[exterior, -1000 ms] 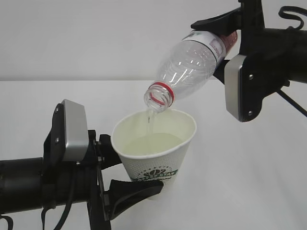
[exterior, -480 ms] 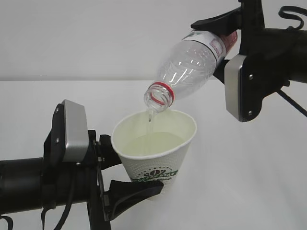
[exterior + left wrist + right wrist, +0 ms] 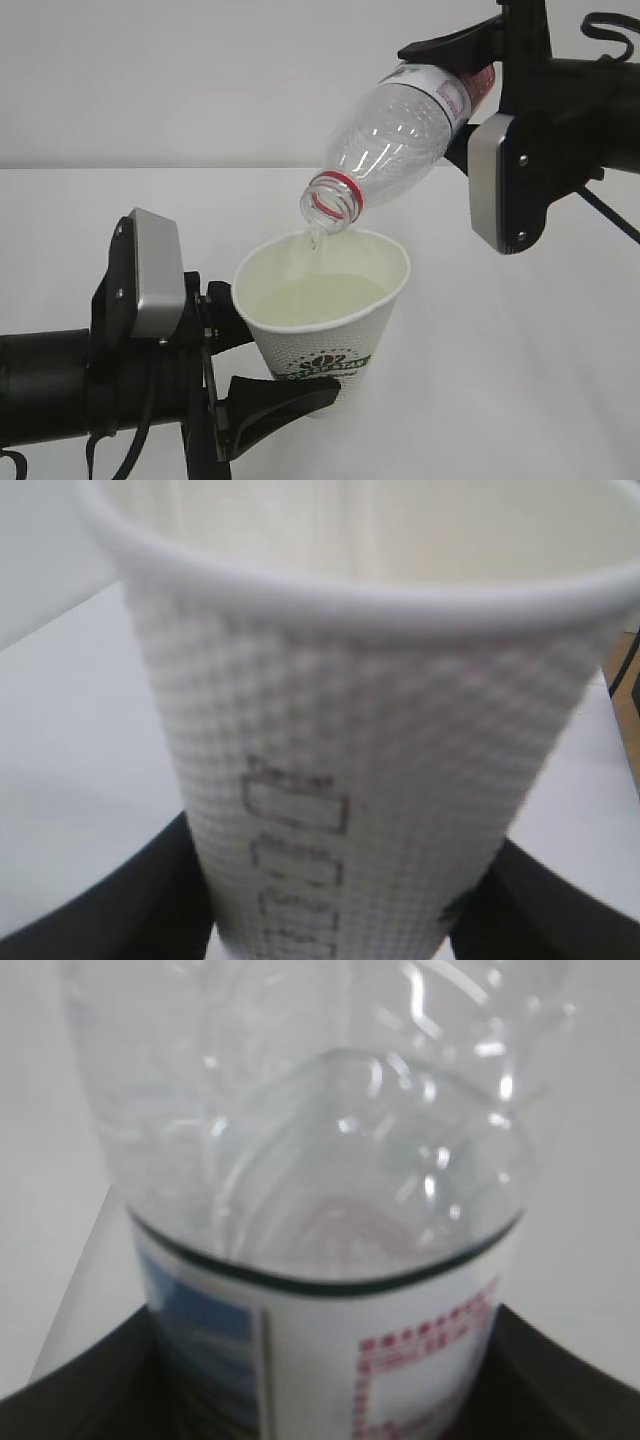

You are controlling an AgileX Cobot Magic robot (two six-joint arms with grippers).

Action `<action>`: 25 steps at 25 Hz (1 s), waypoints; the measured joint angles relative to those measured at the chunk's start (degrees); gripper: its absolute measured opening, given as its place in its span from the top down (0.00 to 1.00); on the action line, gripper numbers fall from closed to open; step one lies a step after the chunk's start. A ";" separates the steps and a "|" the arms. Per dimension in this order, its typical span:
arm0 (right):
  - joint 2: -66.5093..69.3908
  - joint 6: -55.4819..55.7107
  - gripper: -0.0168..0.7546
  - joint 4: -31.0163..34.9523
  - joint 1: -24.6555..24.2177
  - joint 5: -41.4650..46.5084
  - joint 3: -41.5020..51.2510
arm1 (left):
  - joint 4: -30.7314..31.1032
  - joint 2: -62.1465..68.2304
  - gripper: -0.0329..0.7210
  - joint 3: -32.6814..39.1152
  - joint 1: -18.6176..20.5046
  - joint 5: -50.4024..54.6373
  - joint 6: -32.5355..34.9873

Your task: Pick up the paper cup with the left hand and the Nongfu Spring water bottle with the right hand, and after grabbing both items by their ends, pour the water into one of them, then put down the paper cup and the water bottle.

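Clear plastic Nongfu Spring water bottle (image 3: 395,120), pinched at its base by the right claw (image 3: 470,75) at upper right, slants neck-down toward lower left, mouth directly above the paper cup (image 3: 322,310) pinched by the left claw (image 3: 250,365).

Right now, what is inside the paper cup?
The paper cup holds pale water, part full, under the tilted bottle. The cup's bottom is hidden beneath it.
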 joint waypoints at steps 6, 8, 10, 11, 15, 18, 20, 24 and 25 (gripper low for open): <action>0.00 0.00 0.32 0.00 0.00 0.00 0.00 | 0.00 0.00 0.34 0.00 0.00 0.00 0.00; 0.00 0.00 0.32 0.00 0.00 0.00 0.00 | 0.00 0.00 0.34 0.00 0.00 0.00 0.00; 0.00 0.00 0.32 0.09 0.00 0.00 0.00 | 0.00 0.00 0.34 0.00 0.00 0.00 0.00; 0.00 0.00 0.32 0.09 0.00 0.00 0.00 | 0.00 0.00 0.34 0.00 0.00 0.00 0.00; 0.00 0.00 0.32 0.09 0.00 0.00 0.00 | 0.00 0.00 0.34 0.00 0.00 0.00 0.00; 0.00 0.00 0.32 0.09 0.00 0.00 0.00 | 0.00 0.00 0.34 0.00 0.00 0.00 0.00; 0.00 0.00 0.32 0.09 0.00 0.00 0.00 | 0.00 0.00 0.34 0.00 0.00 0.04 0.00; 0.00 0.00 0.32 0.09 0.00 0.00 0.00 | 0.00 0.00 0.34 0.00 0.00 0.13 0.00; 0.00 0.26 0.32 0.09 0.00 0.00 0.00 | 0.00 0.00 0.34 0.00 0.00 0.24 0.00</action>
